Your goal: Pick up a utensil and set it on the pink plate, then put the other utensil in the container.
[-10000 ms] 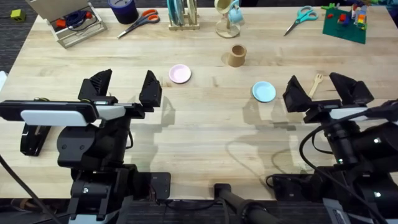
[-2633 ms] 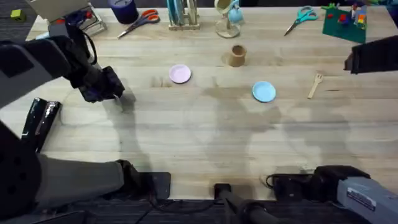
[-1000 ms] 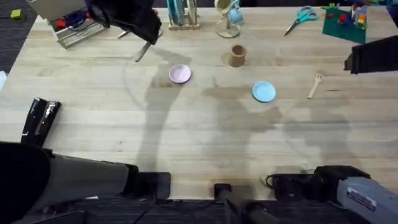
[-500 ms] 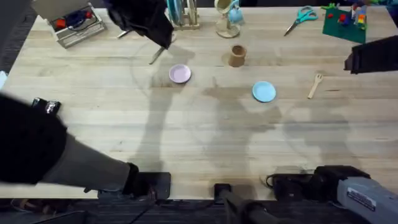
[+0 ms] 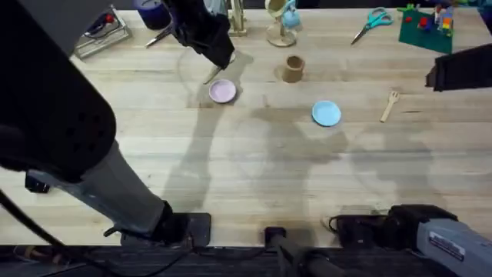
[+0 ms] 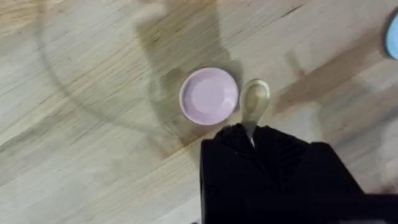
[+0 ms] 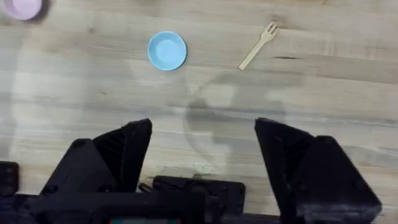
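Note:
A small wooden spoon, the utensil, hangs well above the table with my left gripper shut on its handle. In the left wrist view the spoon's bowl lies just beside the pink plate, outside its rim, below my left gripper. The pink plate sits left of centre, and the tan container stands upright to its right. Farther right lies the wooden fork, the other utensil. My right gripper hovers high above the table, open with nothing in it.
A light blue plate sits between the container and the fork. Along the far edge are a mug stand, teal scissors, a green block board and a tray.
My left arm has carried the spoon from the far left rightward and nearer, over to the pink plate's edge. The right arm has risen over the last seconds.

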Controlling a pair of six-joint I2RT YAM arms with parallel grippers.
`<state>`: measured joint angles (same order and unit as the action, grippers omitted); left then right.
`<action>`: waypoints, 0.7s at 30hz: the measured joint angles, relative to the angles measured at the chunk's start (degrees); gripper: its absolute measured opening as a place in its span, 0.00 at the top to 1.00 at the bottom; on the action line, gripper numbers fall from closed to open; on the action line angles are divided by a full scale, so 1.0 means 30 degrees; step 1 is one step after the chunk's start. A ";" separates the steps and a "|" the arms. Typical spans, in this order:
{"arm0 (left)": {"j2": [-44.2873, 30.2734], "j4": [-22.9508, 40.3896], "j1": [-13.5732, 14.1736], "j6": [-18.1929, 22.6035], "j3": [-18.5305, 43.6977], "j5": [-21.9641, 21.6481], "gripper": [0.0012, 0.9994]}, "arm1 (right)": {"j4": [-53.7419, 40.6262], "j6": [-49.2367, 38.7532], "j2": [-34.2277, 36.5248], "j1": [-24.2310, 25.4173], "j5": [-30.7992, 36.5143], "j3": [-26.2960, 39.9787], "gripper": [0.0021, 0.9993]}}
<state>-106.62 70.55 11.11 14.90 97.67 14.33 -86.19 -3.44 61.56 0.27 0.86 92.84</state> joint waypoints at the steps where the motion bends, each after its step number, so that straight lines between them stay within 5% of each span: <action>1: -0.0092 -0.0047 0.0000 -0.0087 0.0000 -0.0148 0.96 | 0.0000 0.0000 0.0003 0.0004 0.0000 0.0000 0.00; 21: -0.0193 -0.4097 0.0055 -0.0805 -0.3998 -0.0720 0.96 | 0.0001 0.0000 0.0006 0.0007 0.0000 0.0000 0.00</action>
<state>-107.20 58.26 11.28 12.49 85.68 12.17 -86.19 -3.44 61.58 0.30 0.86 92.84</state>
